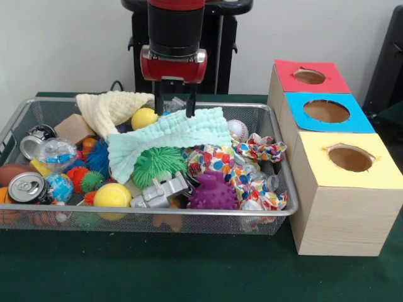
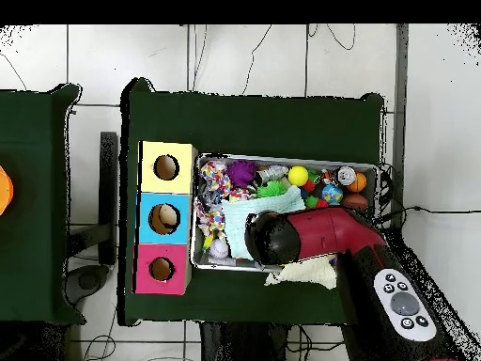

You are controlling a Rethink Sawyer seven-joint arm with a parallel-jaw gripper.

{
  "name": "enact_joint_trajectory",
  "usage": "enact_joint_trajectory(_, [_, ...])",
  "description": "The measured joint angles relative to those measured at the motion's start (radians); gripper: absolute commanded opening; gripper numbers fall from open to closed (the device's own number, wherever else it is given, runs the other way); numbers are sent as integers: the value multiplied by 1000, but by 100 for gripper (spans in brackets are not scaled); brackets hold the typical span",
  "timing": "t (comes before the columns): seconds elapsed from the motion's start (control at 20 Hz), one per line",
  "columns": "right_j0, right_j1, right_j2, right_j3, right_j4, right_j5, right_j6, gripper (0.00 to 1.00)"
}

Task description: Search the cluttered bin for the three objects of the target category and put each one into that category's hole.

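While the arm hangs over the wire bin [image 1: 277, 212], its gripper [image 1: 174, 108] stands with fingers parted, tips at the far edge of a mint cloth [image 1: 167, 139] spread over the clutter. Tan-orange plush [image 1: 167, 221] lies low at the near rim, under the silver toy robot [image 1: 160, 191]. Red-topped hole [image 1: 309, 77] sits farthest back, right beside the blue-topped one.

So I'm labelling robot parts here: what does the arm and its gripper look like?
The arm is a thick black cylinder ending in a glossy red collar. Below it, the gripper has two thin dark fingers. From overhead, the red arm carries a grey button panel.
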Motion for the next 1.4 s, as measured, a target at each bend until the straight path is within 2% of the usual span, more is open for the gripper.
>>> enact_joint_trajectory(0.25, [-9,5,0,-1,34,27,0,100])
enact_joint_trajectory(0.55, [-9,53,0,-42,41,109,0,100])
enact_joint_trajectory(1.0, [-11,181,3,-219,41,215,0,100])
enact_joint_trajectory(1.4, [-18,251,18,-352,45,280,0,100])
